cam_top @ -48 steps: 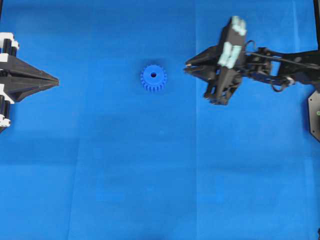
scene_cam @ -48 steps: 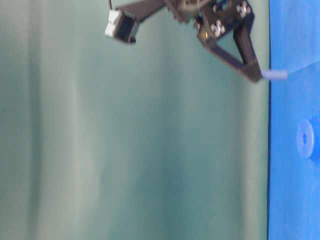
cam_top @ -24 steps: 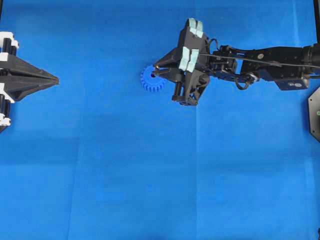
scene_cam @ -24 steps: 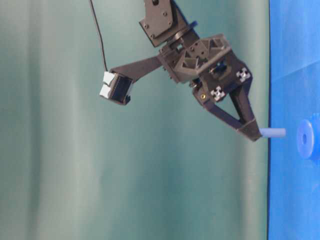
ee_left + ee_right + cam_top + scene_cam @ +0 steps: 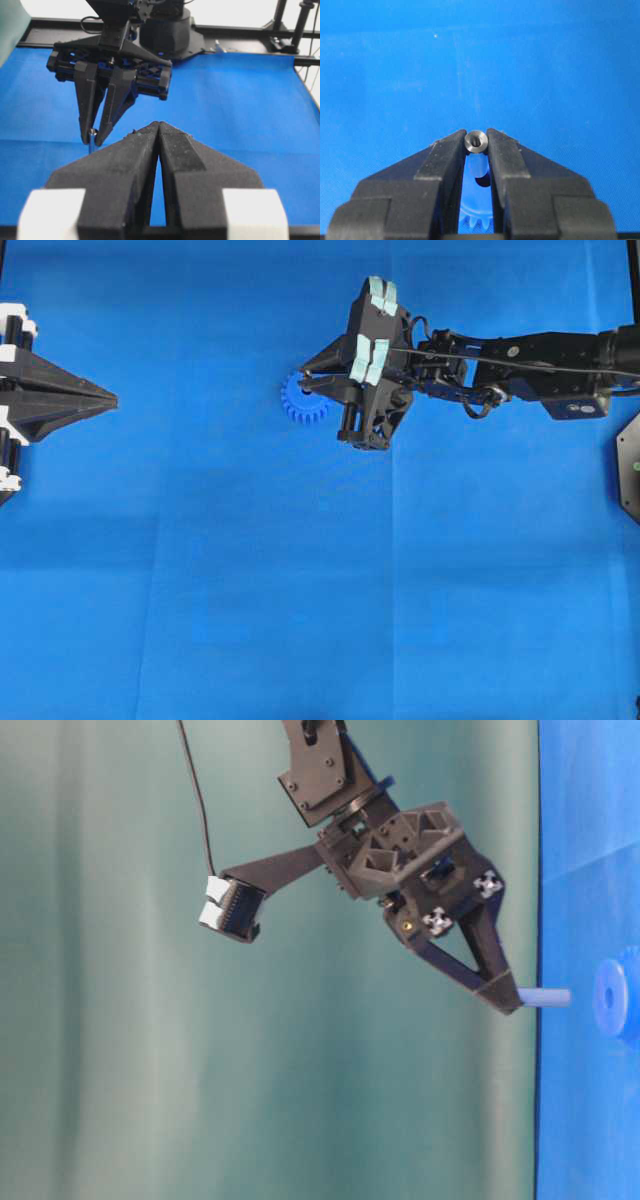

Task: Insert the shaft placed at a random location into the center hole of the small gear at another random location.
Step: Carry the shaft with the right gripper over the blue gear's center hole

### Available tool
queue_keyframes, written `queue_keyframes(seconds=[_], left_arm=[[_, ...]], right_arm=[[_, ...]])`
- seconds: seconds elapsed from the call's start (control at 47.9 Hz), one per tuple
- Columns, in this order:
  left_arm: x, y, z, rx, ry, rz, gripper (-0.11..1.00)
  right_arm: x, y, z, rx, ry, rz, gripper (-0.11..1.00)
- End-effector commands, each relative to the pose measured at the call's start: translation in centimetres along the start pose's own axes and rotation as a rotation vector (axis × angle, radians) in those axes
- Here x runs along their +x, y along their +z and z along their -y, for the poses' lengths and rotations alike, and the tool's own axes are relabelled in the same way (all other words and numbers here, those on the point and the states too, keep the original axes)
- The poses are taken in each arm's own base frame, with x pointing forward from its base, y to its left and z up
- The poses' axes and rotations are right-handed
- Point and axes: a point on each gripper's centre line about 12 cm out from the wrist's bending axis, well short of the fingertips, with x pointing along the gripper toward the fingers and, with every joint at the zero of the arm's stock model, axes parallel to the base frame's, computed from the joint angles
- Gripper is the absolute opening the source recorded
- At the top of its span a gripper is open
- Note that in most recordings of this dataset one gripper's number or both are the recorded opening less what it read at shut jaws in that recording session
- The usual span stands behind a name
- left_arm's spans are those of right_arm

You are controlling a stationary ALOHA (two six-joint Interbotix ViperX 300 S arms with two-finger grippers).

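item: your right end effector (image 5: 476, 150) clenched on the shaft (image 5: 476, 141) (tip pointing down), poised over the small gear (image 5: 300, 400) for insertion.

My right gripper (image 5: 306, 380) covers the right half of the small gear (image 5: 297, 405) in the overhead view, leaving its center hole in view. At table level, the frame's right edge cuts that gear (image 5: 617, 999) off.

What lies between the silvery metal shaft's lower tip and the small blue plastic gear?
Nothing: in the table-level view a bare gap separates the silvery metal shaft from the small blue plastic gear.
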Motion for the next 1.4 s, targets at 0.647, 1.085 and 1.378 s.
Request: queue_keyframes(seconds=[0.647,1.085,1.378], left_arm=[[0.1,0.3,0.0,0.000,0.001,0.008,0.00],[0.1,0.3,0.0,0.000,0.001,0.008,0.00],[0.1,0.3,0.0,0.000,0.001,0.008,0.00]], right_arm=[[1.6,-0.7,0.2,-0.006,-0.010,0.022,0.03],[-0.6,1.8,-0.1,-0.017,0.003,0.064,0.03],[-0.6,1.4,-0.1,-0.022,0.002,0.064,0.03]])
